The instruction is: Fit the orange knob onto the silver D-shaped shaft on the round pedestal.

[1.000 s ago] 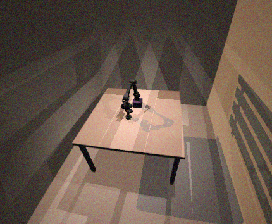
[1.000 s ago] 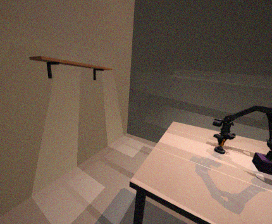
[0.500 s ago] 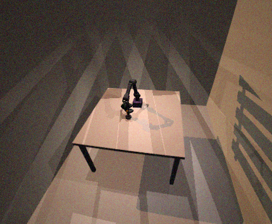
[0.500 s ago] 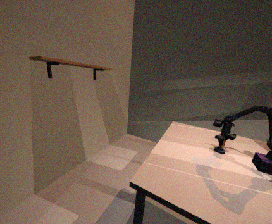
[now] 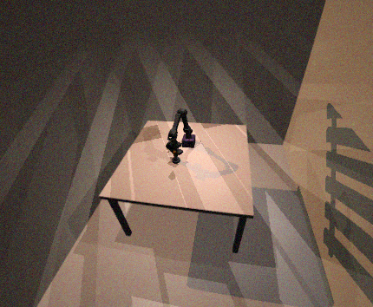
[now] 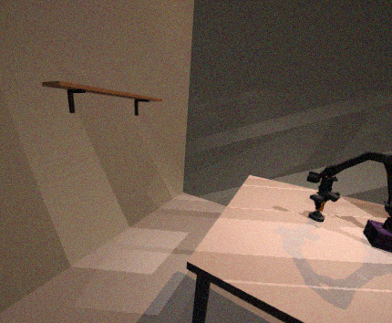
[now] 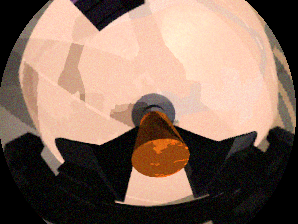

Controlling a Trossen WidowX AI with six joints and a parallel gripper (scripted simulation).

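Note:
The orange knob [image 5: 174, 152] [image 6: 322, 207] [image 7: 160, 157] is upright between the fingers of my gripper [image 6: 320, 208] [image 7: 156, 129], which is shut on it. In the wrist view its round top faces the camera, with a dark finger on each side. The round dark grey pedestal [image 5: 176, 160] [image 6: 316, 218] [image 7: 168, 105] is directly beneath the knob, partly covered by it. The shaft is mostly or wholly hidden behind the knob. The hole and both flat sides cannot be seen. Whether the knob's lower end touches the shaft or is around it cannot be told.
The purple arm base [image 5: 188, 141] [image 6: 386, 238] [image 7: 107, 11] stands on the wooden table [image 5: 216, 191] [image 6: 254, 242], behind the pedestal in the top view. Shadows and light stripes cross the table. A wall shelf [image 6: 101, 91] is away from the table.

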